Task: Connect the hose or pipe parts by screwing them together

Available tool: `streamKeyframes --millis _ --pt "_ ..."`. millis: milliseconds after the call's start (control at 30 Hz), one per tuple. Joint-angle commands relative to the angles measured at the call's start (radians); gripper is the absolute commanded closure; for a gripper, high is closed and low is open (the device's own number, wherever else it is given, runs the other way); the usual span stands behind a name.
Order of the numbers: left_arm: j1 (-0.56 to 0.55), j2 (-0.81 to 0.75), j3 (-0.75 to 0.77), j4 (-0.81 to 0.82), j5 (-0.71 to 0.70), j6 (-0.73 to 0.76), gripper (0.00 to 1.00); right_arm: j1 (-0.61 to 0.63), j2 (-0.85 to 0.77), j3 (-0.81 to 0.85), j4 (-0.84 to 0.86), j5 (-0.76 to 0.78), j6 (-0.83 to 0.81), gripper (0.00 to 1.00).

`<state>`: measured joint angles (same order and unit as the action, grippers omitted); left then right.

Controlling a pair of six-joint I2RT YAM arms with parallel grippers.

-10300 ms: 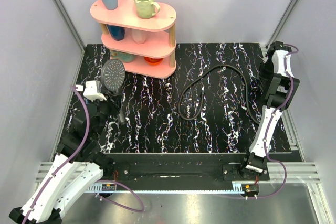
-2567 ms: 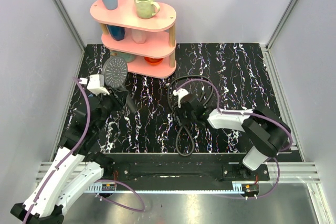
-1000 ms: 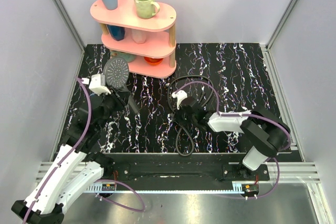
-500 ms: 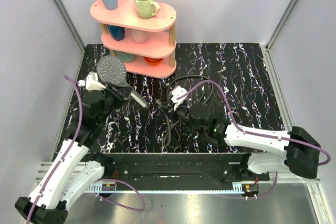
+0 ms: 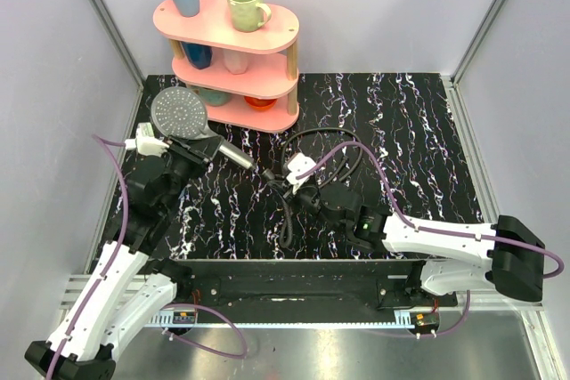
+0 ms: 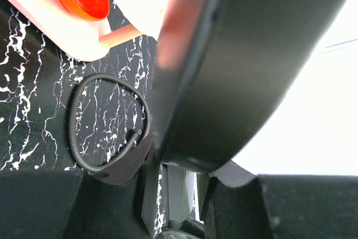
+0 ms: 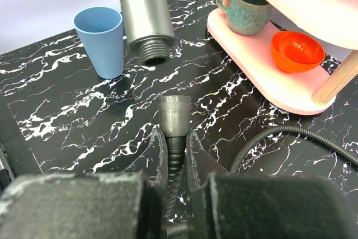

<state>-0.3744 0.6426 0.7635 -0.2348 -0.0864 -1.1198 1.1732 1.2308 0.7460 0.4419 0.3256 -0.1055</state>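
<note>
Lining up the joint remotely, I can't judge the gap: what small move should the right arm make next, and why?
Probably advance the right gripper, steering the hose nut onto the shower head's threaded end. In the right wrist view the two face each other but stand apart, the thread sitting left of the nut's line.

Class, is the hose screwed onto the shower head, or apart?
Apart: a gap separates the hose nut from the shower head handle.
</note>
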Motion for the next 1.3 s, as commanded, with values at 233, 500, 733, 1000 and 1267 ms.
streamKeyframes --millis 233,500,733,1000,1267 --pt "0.005 -0.046 -0.003 0.141 0.022 0.018 1.0 0.065 0.041 0.107 0.058 0.056 -0.065 1.0" --pt "0.005 -0.06 -0.029 0.135 0.056 0.032 1.0 0.074 0.075 0.144 0.061 0.085 -0.074 1.0" --pt "0.005 -0.083 -0.036 0.104 0.062 0.055 1.0 0.074 0.084 0.144 0.07 0.122 -0.074 1.0" --pt "0.005 -0.072 -0.036 0.115 0.111 0.064 1.0 0.074 0.09 0.148 0.07 0.089 -0.069 1.0" --pt "0.005 -0.074 -0.072 0.167 0.2 0.109 1.0 0.074 0.068 0.136 0.106 0.049 -0.072 1.0"
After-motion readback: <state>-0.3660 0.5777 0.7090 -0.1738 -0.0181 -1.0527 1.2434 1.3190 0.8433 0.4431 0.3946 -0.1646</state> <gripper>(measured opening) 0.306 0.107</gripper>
